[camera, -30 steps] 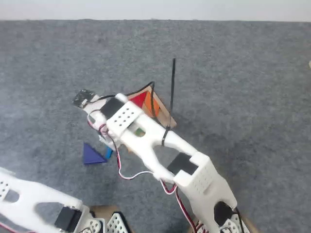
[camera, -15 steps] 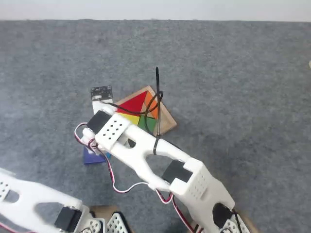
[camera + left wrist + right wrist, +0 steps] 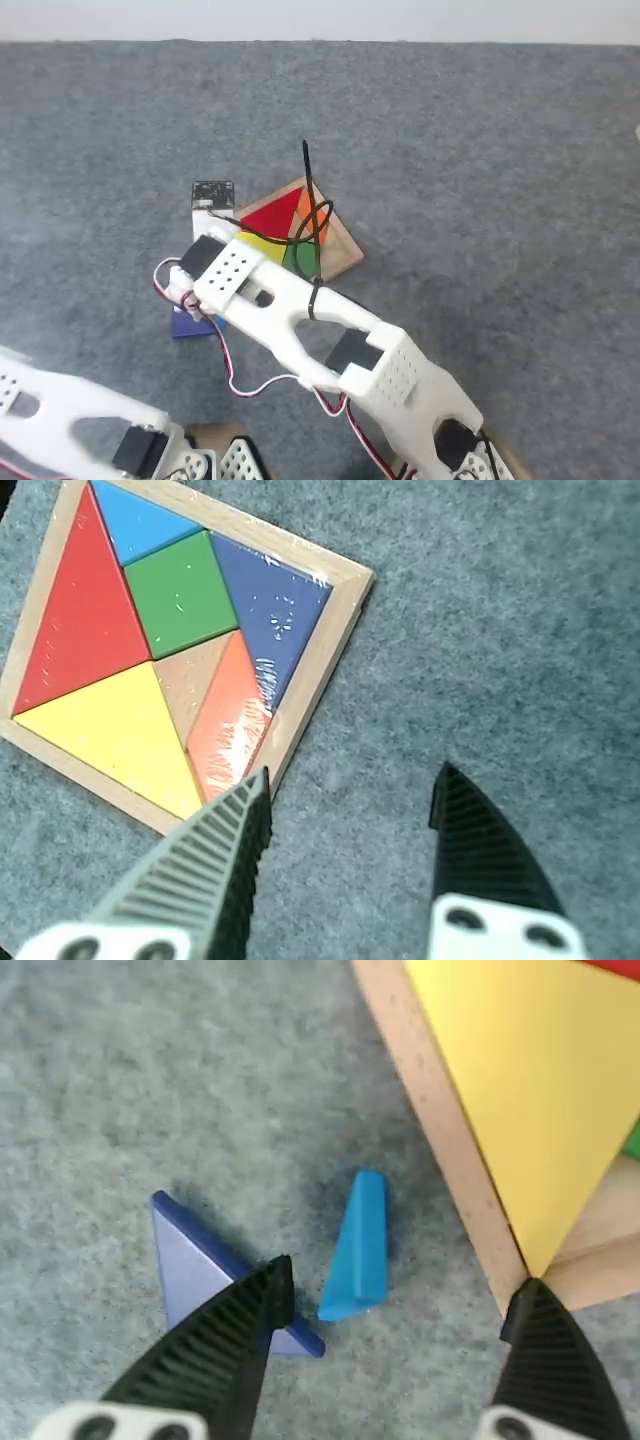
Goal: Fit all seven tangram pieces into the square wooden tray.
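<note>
My right hand (image 3: 400, 1282) swung off tray (image 3: 440, 1130) toward its 7 o'clock. Now spread over blue piece (image 3: 358, 1245), dark triangle (image 3: 185, 1270) beside. Pickup next, I judge.

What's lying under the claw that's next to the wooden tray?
A dark blue triangle and a light blue piece lie on the grey carpet outside the tray. The right claw hides part of the triangle.
</note>
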Motion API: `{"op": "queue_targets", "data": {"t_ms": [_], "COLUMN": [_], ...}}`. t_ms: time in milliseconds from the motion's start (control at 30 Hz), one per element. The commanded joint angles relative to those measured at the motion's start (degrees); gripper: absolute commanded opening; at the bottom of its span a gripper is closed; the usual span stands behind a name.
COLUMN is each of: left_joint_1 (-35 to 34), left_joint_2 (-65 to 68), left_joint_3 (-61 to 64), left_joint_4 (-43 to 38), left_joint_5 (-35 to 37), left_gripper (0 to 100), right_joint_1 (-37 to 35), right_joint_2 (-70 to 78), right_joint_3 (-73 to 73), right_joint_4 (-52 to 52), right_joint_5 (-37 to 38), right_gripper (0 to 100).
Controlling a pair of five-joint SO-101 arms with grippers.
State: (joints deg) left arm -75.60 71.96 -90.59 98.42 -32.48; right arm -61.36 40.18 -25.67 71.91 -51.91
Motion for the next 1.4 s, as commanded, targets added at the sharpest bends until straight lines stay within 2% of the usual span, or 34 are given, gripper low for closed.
{"op": "queue_targets", "data": {"t_ms": [0,200,467,767,833,1000,1133,1367], "left_joint_1": [-0.53,-0.53,-0.53,-1.41,-1.49,-1.49,-1.49,-1.49], "left_joint_2": [-1.14,-1.14,-1.14,-1.58,-1.58,-1.58,-1.58,-1.58], "left_joint_3": [-2.07,-1.98,-1.98,-2.07,-2.07,-2.07,-2.07,-2.07], "left_joint_4": [1.58,1.58,1.58,2.11,2.11,2.11,2.11,2.02], "left_joint_5": [-0.70,-0.70,-0.70,-0.70,-0.70,-0.70,-0.70,-0.79], "left_gripper": [25,25,25,25,25,25,25,25], "right_joint_1": [-0.22,-0.40,-4.44,-1.36,-1.27,-1.10,-1.10,0.66], "right_joint_2": [0.13,-0.13,-0.22,3.47,4.18,4.26,4.44,4.00], "right_joint_3": [-2.90,-5.98,-8.70,-8.88,-8.88,-8.88,-8.88,-9.23], "right_joint_4": [-2.77,0.40,3.56,2.77,2.07,1.71,1.80,5.49], "right_joint_5": [3.25,4.04,4.04,3.87,3.96,4.22,7.91,8.70], "right_gripper": [26.6,26.3,26.2,25.8,23.2,9.4,6.1,1.6]}}
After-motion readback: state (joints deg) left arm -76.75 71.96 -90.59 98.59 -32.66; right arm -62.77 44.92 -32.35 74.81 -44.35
